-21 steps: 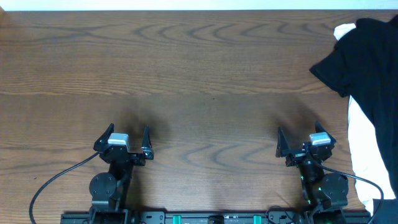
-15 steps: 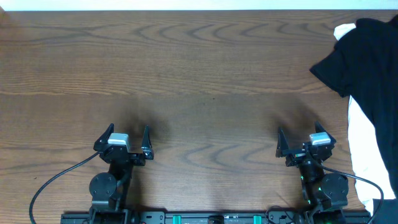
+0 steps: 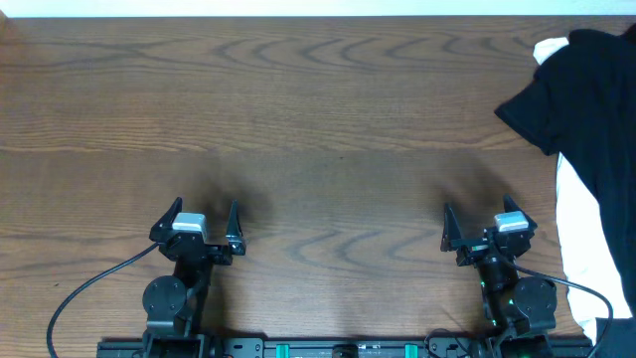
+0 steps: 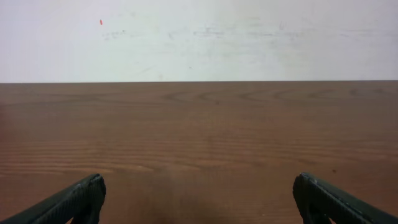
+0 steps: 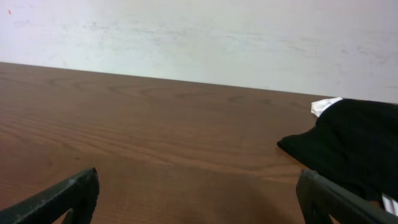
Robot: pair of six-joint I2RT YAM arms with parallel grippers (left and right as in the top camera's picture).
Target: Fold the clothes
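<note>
Item: black short-sleeved shirt of thin soft fabric (image 3: 586, 89), bunched at upper right of the overhead frame, heaped with a white shirt (image 3: 579, 234) on a brown wooden table (image 3: 328, 129).
Step, as judged: fetching. Best pinched at the near black edge only and drawn toward centre.
Right gripper (image 3: 479, 215): lower right, jaws wide, empty.
Left gripper (image 3: 206, 212): lower left, likewise.
</note>
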